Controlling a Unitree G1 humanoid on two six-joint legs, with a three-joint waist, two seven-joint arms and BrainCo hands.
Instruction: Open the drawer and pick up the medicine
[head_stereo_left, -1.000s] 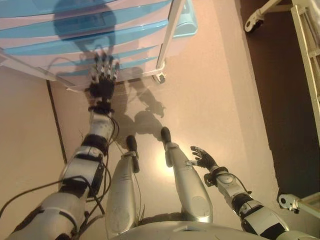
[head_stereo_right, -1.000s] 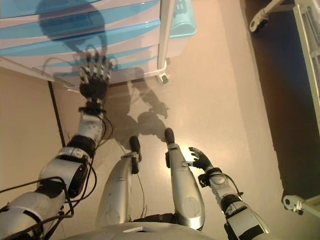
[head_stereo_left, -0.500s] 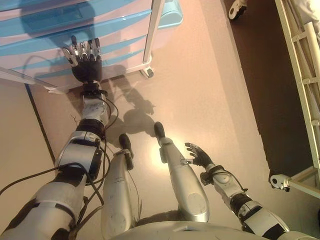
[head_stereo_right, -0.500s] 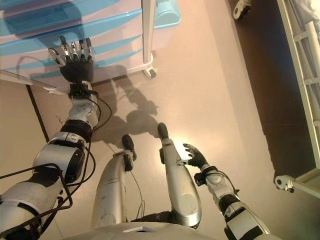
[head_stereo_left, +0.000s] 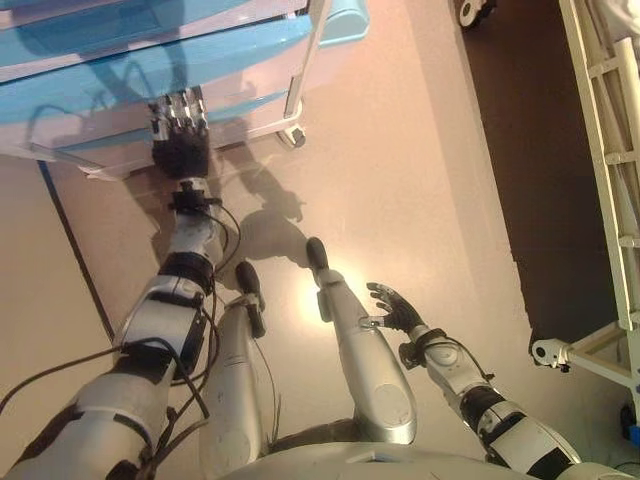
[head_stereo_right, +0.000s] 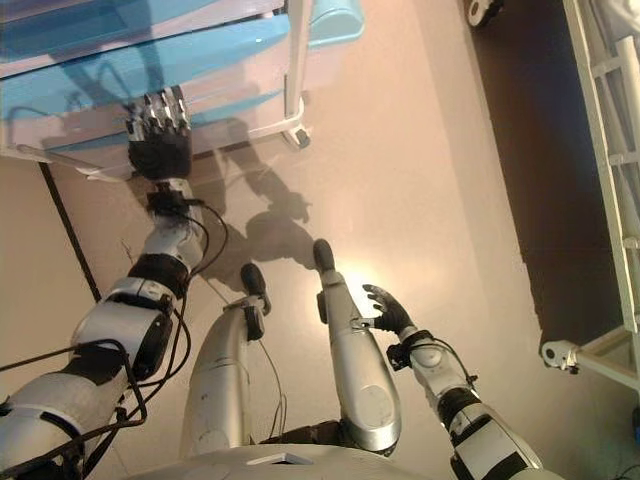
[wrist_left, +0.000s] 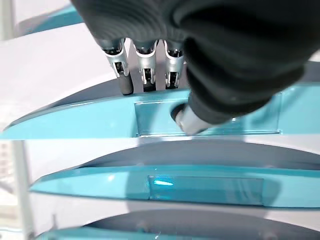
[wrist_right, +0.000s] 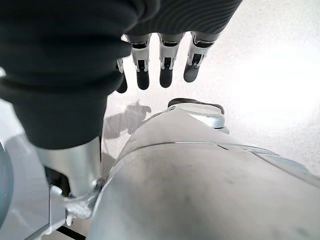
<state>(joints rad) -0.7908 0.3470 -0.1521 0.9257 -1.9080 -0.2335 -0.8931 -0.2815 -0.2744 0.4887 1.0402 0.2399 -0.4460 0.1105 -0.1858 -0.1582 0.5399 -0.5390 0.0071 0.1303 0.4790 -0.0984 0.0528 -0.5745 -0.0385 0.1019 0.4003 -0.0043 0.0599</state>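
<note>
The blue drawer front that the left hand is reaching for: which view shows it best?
The left wrist view: the blue drawer front fills it, the left hand at its handle recess. Both eye views show the drawers only from above; the right wrist view shows only a sliver of them.

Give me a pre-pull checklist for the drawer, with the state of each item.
1. Left hand at the drawer unit: ok.
2. Fingers over the blue drawer front, thumb at its clear handle panel: ok.
3. Firm hold on the handle: cannot tell.
4. Drawer open: not ok, the fronts look shut.
5. Medicine in sight: not ok.
6. Right hand open, low beside the robot, free for the pick: ok.
</note>
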